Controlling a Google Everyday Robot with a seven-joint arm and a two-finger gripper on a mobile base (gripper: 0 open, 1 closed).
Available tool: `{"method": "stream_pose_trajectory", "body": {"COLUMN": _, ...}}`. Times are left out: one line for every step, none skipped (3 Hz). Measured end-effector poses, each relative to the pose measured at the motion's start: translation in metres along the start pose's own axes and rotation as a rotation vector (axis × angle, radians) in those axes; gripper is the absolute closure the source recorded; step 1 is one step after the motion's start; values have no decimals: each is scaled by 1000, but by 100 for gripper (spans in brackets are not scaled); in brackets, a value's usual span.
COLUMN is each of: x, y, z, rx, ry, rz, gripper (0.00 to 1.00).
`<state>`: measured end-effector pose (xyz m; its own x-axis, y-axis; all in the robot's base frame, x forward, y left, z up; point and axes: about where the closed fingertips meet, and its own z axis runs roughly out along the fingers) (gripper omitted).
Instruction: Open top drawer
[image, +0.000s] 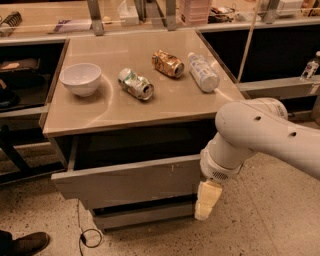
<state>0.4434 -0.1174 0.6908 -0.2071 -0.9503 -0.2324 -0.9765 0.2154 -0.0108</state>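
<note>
The top drawer (130, 182) is a wide grey slanted front panel with small pale scratches, under the tan table top (100, 112). It stands pulled out from the cabinet, with a dark gap behind it. My gripper (207, 200) hangs from the white arm (250, 135) at the right end of the drawer front. Its pale fingertip points down past the panel's lower edge. I cannot see how it touches the drawer.
On the table top are a white bowl (81, 78), a crushed silver can (136, 84), a brown can (168, 63) and a lying water bottle (203, 72). A narrower lower drawer front (145, 215) shows below. A cable loop (90, 237) and a shoe (27, 244) lie on the floor at the left.
</note>
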Motion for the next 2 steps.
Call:
{"method": "stream_pose_trajectory", "body": {"x": 0, "y": 1, "z": -2, "rx": 0, "ry": 0, "rz": 2, "gripper": 0}}
{"method": "stream_pose_trajectory", "body": {"x": -12, "y": -11, "z": 1, "rx": 17, "ry": -9, "rz": -32, "gripper": 0}}
